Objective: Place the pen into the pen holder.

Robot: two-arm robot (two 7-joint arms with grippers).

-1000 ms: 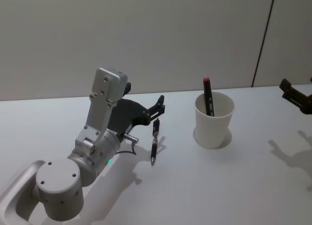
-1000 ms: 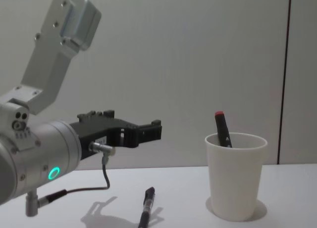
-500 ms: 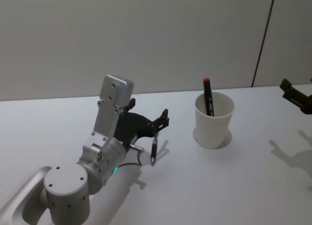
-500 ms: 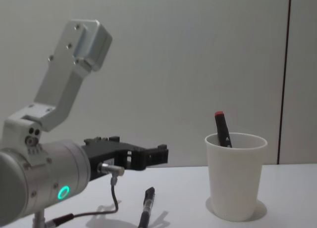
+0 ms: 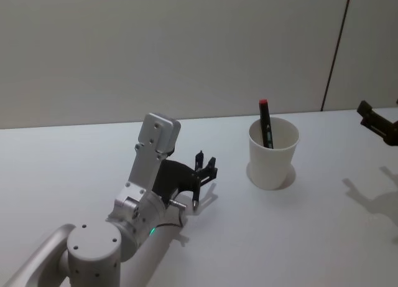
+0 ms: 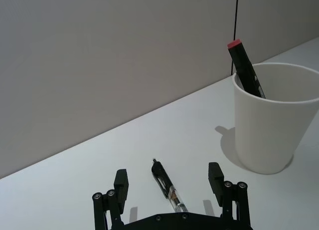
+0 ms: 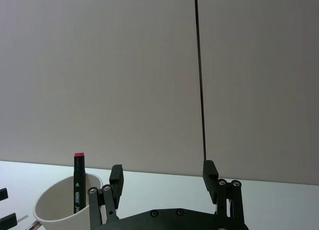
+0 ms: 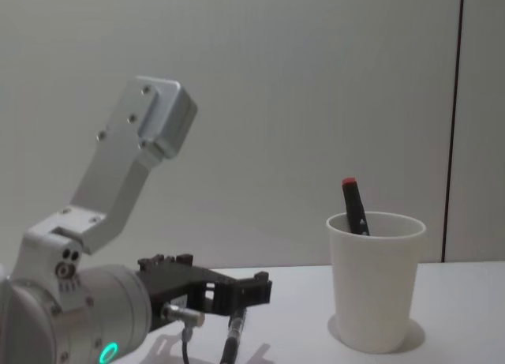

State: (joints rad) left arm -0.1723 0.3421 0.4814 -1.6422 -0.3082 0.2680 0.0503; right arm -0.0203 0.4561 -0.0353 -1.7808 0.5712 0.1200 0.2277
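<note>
A black pen (image 5: 196, 182) (image 6: 167, 187) (image 8: 233, 338) lies flat on the white table, left of the pen holder. My left gripper (image 5: 206, 165) (image 6: 167, 174) (image 8: 254, 289) is open and low over the pen, one finger on each side of its far end, not closed on it. The pen holder (image 5: 272, 156) (image 6: 271, 125) (image 8: 375, 285) (image 7: 62, 205) is a white paper cup standing upright, with a black marker with a red cap (image 5: 265, 122) (image 6: 244, 65) leaning inside. My right gripper (image 5: 374, 122) (image 7: 163, 171) hangs open at the far right, above the table.
The white table (image 5: 298, 225) ends at a plain grey wall behind. A dark vertical seam (image 5: 336, 50) runs down the wall at the right. Bare tabletop lies between the pen and the cup.
My left arm has moved almost straight down, bringing its open gripper from above the pen to straddle it. Pen, cup and right gripper have stayed put.
</note>
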